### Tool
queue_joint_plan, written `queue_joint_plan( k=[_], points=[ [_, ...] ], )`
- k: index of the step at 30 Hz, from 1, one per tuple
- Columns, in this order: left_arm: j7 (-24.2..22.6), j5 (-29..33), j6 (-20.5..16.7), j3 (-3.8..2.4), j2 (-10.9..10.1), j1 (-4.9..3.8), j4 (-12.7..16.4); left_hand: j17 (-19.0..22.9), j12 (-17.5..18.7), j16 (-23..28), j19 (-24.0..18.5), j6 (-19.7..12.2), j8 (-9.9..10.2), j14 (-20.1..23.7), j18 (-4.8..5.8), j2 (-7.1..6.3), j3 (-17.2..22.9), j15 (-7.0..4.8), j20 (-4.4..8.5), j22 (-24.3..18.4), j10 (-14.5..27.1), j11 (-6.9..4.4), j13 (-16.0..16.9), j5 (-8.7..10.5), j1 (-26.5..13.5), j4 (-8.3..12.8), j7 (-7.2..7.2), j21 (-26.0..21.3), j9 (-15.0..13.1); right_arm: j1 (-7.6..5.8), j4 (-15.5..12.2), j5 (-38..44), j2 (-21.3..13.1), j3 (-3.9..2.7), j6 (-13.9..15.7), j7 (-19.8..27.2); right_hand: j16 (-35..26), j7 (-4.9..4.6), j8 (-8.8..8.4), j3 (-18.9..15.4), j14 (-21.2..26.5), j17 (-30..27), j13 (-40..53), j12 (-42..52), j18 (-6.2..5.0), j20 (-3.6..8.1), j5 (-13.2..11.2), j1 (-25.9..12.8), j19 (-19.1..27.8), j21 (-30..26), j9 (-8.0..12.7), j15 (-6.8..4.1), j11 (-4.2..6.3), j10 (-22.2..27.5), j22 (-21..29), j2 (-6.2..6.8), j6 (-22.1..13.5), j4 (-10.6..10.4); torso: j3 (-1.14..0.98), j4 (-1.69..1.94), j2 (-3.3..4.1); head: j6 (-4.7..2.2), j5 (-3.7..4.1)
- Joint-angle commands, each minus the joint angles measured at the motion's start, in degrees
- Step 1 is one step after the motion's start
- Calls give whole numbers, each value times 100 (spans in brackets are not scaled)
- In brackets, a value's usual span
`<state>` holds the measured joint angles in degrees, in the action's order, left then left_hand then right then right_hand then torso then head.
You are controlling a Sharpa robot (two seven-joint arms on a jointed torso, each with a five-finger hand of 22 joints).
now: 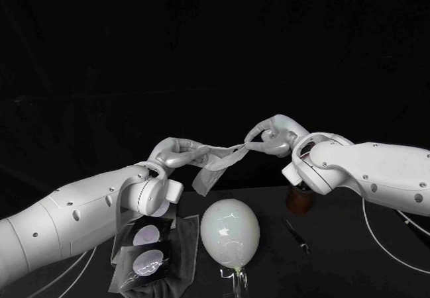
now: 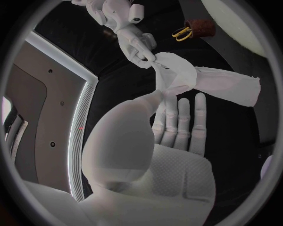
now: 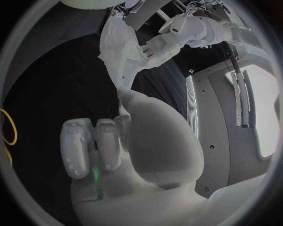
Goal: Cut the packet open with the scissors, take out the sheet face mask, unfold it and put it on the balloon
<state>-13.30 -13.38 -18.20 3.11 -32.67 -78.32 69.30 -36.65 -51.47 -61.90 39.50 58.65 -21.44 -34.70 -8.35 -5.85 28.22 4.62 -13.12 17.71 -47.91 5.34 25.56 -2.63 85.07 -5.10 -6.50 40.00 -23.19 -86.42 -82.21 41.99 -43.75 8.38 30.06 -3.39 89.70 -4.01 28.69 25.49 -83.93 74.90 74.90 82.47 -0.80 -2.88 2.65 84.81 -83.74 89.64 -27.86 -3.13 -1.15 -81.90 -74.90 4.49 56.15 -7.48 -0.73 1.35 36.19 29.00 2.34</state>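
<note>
Mask [image 1: 219,160], gripped by left hand [image 1: 175,153] and right hand [image 1: 269,135], hangs bunched at 12 o'clock of balloon [image 1: 230,229]; tugging may tear it

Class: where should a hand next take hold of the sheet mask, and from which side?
Probably its loose flap, from below: the left hand and right hand hold the upper strip of the sheet mask stretched, while that flap hangs free.

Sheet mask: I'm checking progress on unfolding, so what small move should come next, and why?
Probably ease the hands apart: the left hand and right hand hold the sheet mask bunched in the air between them, a flap hanging folded, too narrow for the balloon.
</note>
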Motion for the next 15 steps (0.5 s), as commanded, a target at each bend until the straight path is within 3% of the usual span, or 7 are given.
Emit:
queue_joint_plan(
  k=[1, 15],
  points=[
    [110, -789, 207, -9, 35, -51, -116, 29, -61, -71, -70, 55, -28, 53, 61, -11, 121, 2, -8, 67, 50, 8, -17, -16, -81, 63, 26, 87, -493, -1, 10, 447, -23, -2, -149, 26, 30, 3, 23, 32, -607, 1510, 967, 9, 80, 16, 16, -42, -626, 36, -9, -41, 132, -301, -1510, 38, 35, 5, -5, 3, 6, 6, -4],
    [63, -1598, 300, -10, 177, -160, -623, 118, -215, -216, -259, 76, -46, 138, 76, -67, 276, 15, -27, 237, 130, 27, -26, -15, -237, 149, 45, 305, -511, -98, 165, 1365, -49, -10, -613, 13, 30, 5, 32, 53, -607, 1510, 977, 21, 80, 16, 15, -58, -626, 36, -10, -42, 133, -310, -1510, 62, 36, 18, 0, -2, 2, 13, -5]
  ],
)
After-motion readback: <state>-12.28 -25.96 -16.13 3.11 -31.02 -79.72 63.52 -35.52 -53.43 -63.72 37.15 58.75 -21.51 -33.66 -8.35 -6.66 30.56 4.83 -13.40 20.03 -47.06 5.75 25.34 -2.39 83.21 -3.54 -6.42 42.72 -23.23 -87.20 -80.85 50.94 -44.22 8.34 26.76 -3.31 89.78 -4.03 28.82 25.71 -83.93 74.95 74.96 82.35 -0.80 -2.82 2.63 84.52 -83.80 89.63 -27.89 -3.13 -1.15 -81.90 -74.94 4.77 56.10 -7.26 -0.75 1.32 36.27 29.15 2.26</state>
